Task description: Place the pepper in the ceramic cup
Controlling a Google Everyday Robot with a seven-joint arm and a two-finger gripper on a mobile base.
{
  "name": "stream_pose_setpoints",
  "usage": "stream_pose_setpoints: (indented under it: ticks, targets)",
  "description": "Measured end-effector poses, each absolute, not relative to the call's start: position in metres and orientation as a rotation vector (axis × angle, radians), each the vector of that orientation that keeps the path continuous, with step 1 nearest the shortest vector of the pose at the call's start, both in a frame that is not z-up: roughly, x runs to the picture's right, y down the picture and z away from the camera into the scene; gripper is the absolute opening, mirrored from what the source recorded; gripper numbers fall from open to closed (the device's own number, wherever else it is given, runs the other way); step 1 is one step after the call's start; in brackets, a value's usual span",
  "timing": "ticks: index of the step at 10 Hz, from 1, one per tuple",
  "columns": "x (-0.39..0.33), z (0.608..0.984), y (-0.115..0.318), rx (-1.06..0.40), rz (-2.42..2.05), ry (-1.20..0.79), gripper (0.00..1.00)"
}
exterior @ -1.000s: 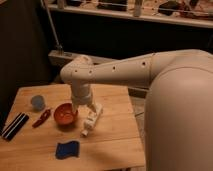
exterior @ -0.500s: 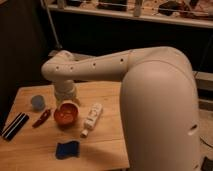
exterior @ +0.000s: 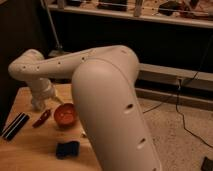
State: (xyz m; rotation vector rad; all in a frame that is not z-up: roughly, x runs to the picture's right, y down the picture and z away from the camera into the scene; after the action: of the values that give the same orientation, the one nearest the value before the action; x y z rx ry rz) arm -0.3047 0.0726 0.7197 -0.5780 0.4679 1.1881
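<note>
The pepper [exterior: 42, 118] is a small dark red chili lying on the wooden table [exterior: 30, 155], just left of the orange-red bowl. My gripper [exterior: 38, 103] hangs at the end of the white arm, high above and behind the pepper, at the table's far left. The ceramic cup does not show; the gripper and wrist cover the place behind the pepper.
An orange-red bowl [exterior: 65, 114] stands right of the pepper. A dark blue sponge [exterior: 67, 149] lies nearer the front. A black bar with a white stripe [exterior: 15, 125] lies at the left edge. The big white arm [exterior: 110, 100] fills the table's right side.
The arm has swung left across the table. The gripper has moved from above the bowl to the far left, now covering the cup. The white object right of the bowl is now hidden.
</note>
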Motion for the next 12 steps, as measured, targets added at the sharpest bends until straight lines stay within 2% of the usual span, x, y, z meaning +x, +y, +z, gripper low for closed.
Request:
stream_pose_setpoints:
  ticks: [4,5,12]
  targets:
    - [-0.368,0.736,0.088,-0.646,1.193,0.527,0.65]
    - [-0.380,0.752,0.094,-0.677,1.219,0.533,0.65]
    - [-0.374,0.827,0.110,-0.702,1.225,0.426,0.65]
